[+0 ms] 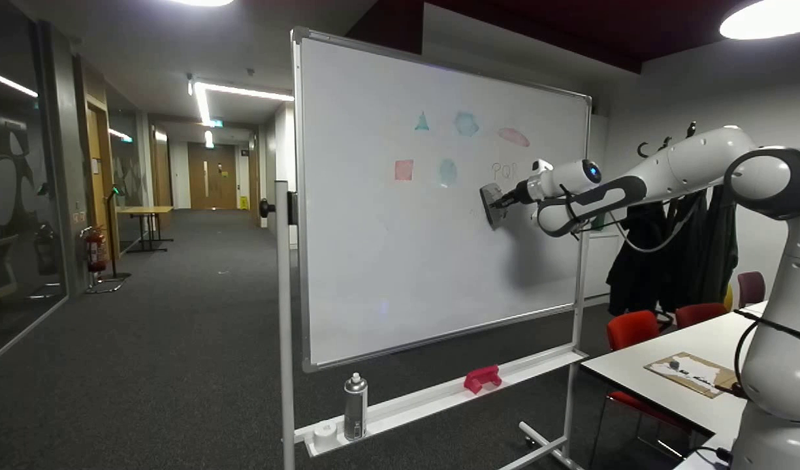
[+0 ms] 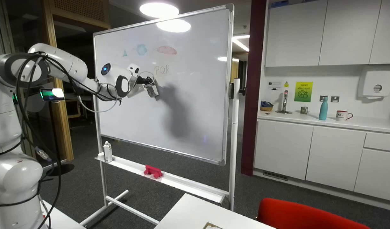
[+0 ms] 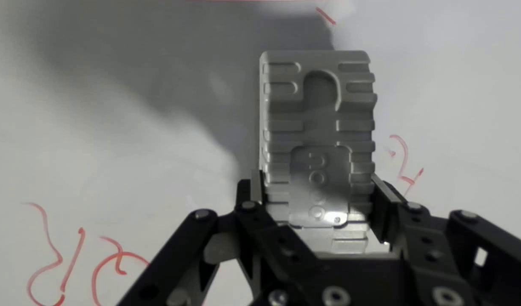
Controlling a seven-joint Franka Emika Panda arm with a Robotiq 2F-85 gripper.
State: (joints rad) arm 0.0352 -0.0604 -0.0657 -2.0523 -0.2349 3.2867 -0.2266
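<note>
My gripper (image 3: 320, 187) is shut on a grey ribbed eraser (image 3: 320, 123), one finger along each long side. In both exterior views the eraser (image 1: 494, 219) is at the whiteboard (image 1: 373, 261), below the letters PQR (image 2: 162, 69); whether its whole underside touches the board I cannot tell. Faint red strokes (image 3: 407, 161) show right of the eraser in the wrist view, and more red writing (image 3: 45, 242) lies at lower left, partly hidden by the gripper. Higher on the board are a green triangle (image 1: 422, 122), a blue hexagon (image 1: 466, 124) and a red ellipse (image 1: 514, 136).
Below the board, a tray (image 1: 426, 401) carries a spray can (image 1: 356, 408), a white round item (image 1: 325, 435) and a red holder (image 1: 482, 378). A white table (image 1: 641, 346) and red chairs (image 1: 633, 329) stand near the arm. Cables hang along the arm.
</note>
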